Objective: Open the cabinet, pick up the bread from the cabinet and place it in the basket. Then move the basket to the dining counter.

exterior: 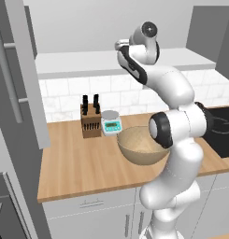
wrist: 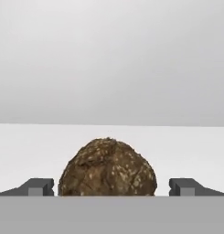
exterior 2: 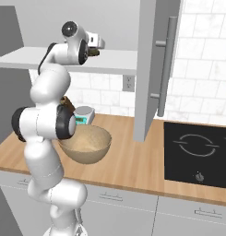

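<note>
In the left base view, the basket [exterior: 140, 146] is seen on the counter [exterior: 78, 163], just beside the scale [exterior: 111, 123] and near the knife block [exterior: 90, 120]. In the right base view, the bread [exterior 2: 93, 52] is seen on the shelf [exterior 2: 63, 59] of the opened cabinet [exterior 2: 153, 69], above the basket. In the hand view, the fingers [wrist: 39, 186] are spread wide, the bread lying between them; contact cannot be told. No writing can be read

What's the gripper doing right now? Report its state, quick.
Gripper: open, one fingertip on each side of the bread on the cabinet shelf, holding nothing yet.
</note>
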